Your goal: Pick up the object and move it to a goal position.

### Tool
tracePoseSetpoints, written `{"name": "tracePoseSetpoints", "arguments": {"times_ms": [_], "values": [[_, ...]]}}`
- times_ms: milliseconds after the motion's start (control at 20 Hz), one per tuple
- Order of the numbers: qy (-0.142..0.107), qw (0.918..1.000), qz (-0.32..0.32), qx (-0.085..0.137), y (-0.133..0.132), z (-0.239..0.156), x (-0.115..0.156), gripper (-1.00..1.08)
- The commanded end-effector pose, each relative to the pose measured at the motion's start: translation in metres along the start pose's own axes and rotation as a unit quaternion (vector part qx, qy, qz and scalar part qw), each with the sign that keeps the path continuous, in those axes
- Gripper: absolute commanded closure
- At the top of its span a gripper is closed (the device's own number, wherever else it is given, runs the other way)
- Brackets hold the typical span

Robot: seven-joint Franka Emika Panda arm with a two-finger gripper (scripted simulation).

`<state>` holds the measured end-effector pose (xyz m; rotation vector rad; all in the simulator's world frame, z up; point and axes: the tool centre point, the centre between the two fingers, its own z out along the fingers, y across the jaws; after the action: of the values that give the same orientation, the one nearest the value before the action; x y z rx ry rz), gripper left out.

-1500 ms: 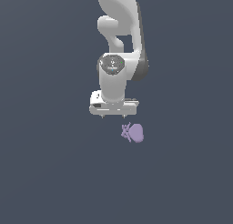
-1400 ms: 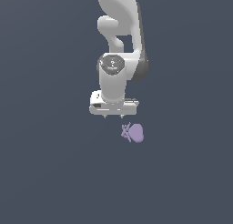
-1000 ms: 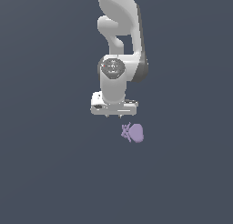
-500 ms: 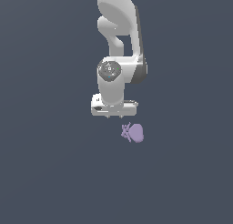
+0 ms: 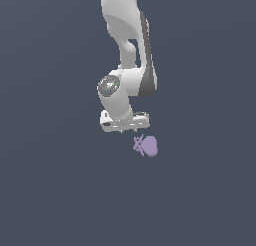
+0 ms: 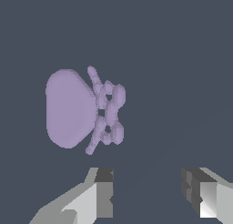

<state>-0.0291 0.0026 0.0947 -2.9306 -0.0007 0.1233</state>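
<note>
The object [image 5: 146, 145] is a small pale lavender blob with short spiky prongs at one end, lying on the dark grey floor. In the wrist view the object [image 6: 82, 109] fills much of the picture, its prongs turned toward the right. My gripper [image 5: 123, 131] hangs just above the floor, a little toward the exterior view's left of the object and apart from it. The gripper [image 6: 148, 196] is open, with bare floor between its two fingers [image 6: 102, 193].
The white arm [image 5: 125, 55] comes down from the top of the exterior view. A plain dark grey floor [image 5: 55, 190] surrounds the object.
The wrist has turned slightly and the hand has shifted a little toward the exterior view's bottom. The object has not moved.
</note>
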Motion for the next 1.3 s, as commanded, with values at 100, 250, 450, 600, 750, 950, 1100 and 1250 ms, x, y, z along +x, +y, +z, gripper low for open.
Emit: {"name": "tracePoseSetpoints", "arguments": {"times_ms": [100,250,450,600,750,950,1100,1250], "values": [[0.012,0.9985,-0.003,0.052,-0.003,0.015,0.0,-0.2],[0.024,0.996,-0.003,0.086,-0.005,0.023,0.001,-0.2],[0.043,0.9908,0.0,0.128,-0.006,0.032,0.002,-0.2],[0.06,0.9857,0.003,0.158,-0.007,0.037,0.003,-0.2],[0.077,0.9799,0.008,0.183,-0.007,0.041,0.004,-0.2],[0.097,0.9729,0.015,0.209,-0.006,0.045,0.006,-0.2],[0.11,0.9685,0.019,0.223,-0.006,0.046,0.007,-0.2],[0.119,0.9651,0.023,0.233,-0.005,0.047,0.007,-0.2]]}}
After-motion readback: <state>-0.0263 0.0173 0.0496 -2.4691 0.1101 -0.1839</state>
